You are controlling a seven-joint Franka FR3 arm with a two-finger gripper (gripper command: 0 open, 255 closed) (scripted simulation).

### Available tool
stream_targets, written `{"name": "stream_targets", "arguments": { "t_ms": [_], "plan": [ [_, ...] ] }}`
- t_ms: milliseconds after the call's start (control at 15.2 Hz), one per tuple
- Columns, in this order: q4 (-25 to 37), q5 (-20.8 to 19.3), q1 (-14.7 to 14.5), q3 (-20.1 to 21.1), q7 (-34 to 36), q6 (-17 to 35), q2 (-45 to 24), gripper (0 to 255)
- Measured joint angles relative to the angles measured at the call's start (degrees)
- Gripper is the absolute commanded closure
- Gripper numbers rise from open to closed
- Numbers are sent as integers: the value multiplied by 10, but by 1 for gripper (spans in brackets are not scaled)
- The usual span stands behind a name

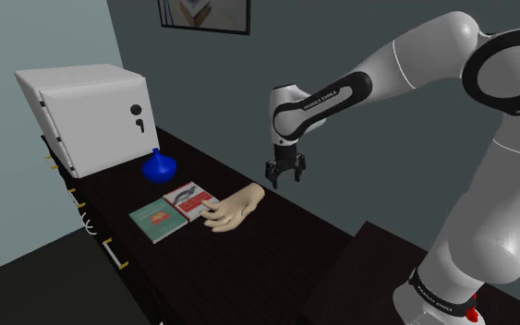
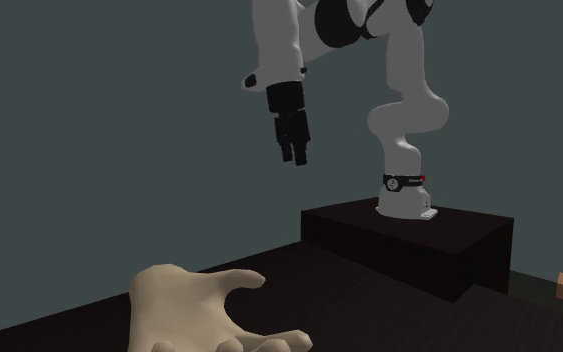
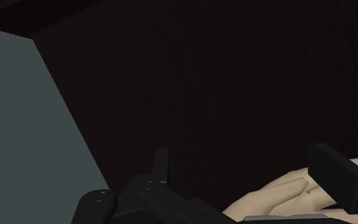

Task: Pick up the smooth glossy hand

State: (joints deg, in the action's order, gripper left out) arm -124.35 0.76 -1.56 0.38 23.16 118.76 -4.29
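A pale beige model hand (image 1: 233,208) lies flat on the dark tabletop (image 1: 285,226), its fingers reaching onto a red and white book. In the second exterior view the hand (image 2: 194,310) sits close to the camera at the lower left. My black gripper (image 1: 285,174) hangs open above the table, a little to the shoulder view's right of the hand and clear of it. From the other side the gripper (image 2: 295,152) shows high over the table. In the wrist view the hand (image 3: 285,194) lies below and between the spread fingers (image 3: 161,167), untouched.
A green book (image 1: 157,221) and a red and white book (image 1: 191,198) lie side by side next to the hand. A blue vase (image 1: 159,166) stands behind them, in front of a white safe (image 1: 87,115). My stand (image 2: 409,238) is a dark box.
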Motion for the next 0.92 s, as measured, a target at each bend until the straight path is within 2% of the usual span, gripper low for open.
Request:
{"name": "stream_targets", "arguments": {
  "t_ms": [462, 924],
  "plan": [
    [136, 17, -2, -1, 40, 24, -173, 0],
    [304, 35, 0, -4, 75, 12, -342, 0]
  ]
}}
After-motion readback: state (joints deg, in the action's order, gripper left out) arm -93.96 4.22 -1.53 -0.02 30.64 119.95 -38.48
